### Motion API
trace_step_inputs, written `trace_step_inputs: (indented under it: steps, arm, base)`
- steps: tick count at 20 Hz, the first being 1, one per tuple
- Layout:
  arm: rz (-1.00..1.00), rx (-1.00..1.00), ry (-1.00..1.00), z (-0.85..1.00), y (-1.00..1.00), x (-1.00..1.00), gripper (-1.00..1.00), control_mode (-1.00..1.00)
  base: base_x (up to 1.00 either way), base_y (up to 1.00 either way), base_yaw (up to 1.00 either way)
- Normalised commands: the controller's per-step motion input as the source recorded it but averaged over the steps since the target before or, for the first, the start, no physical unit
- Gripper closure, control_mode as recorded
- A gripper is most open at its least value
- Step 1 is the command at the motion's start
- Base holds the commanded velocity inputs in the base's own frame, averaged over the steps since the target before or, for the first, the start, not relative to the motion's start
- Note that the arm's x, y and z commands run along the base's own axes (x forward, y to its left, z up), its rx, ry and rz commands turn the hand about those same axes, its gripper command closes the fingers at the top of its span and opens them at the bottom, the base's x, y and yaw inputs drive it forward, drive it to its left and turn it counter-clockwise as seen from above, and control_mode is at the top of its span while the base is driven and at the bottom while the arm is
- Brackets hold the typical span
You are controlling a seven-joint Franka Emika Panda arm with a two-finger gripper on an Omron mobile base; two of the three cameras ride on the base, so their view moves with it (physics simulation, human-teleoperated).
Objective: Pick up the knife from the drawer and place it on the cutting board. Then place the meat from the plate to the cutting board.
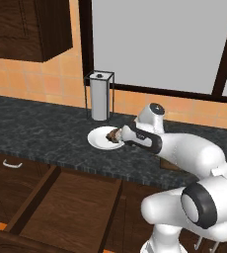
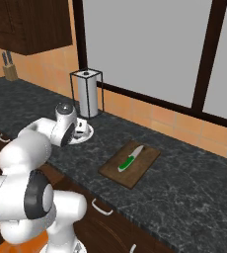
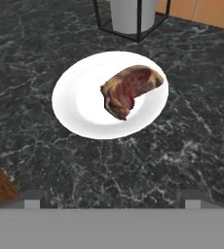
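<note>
Surface: dark speckled stone surface [image 1: 46, 133] under an orange tiled wall and a big pale window, dark wood cabinets above and below.

Left base view: the arm reaches across the surface to the plate [image 1: 99, 140]; the hand hides the fingers, which point at the plate. The meat [image 1: 115, 134] lies on the plate's near-hand side, just ahead of the hand. The towel holder [image 1: 100, 96] stands behind the plate. The drawer [image 1: 66, 210] hangs open below the surface edge, well apart from the hand, its wooden floor bare.

Right base view: the board [image 2: 146, 165] lies well to the side of the hand, away from the plate [image 2: 86, 133]. The knife [image 2: 130, 159] rests flat on the board, green handle toward the surface edge, blade toward the wall. A knife block [image 2: 9, 69] sits far off by the wall.

Hand view: the fingers [image 3: 113, 203] stand wide apart and hold nothing; their tips rise at the bottom, over bare stone. The plate [image 3: 75, 104] is ahead of them, not touched, and the meat [image 3: 129, 90] lies on it, slightly toward the right tip's side.

Progress: knife step looks done. Meat not yet gripped; left are closing in, grasping, carrying it to the board.
</note>
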Motion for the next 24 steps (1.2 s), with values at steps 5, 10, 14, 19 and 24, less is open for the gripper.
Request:
trace_step_inputs:
  steps: [5,10,14,19,24]
  arm:
    - [-0.05,0.00,0.00,0.00,0.28,0.37,-1.00,-1.00]
    - [0.00,0.00,0.01,-0.01,0.04,0.51,-1.00,-1.00]
    - [-0.02,-0.03,0.00,-0.08,0.00,0.42,-1.00,-1.00]
    - [0.00,-0.04,0.00,-0.23,0.04,0.30,-1.00,-1.00]
    - [0.00,-0.04,0.01,-0.25,0.06,0.22,-1.00,-1.00]
  base:
    - [0.00,0.00,0.00]
    - [0.00,0.00,0.00]
    - [0.00,0.00,0.00]
    - [0.00,0.00,0.00]
    - [0.00,0.00,0.00]
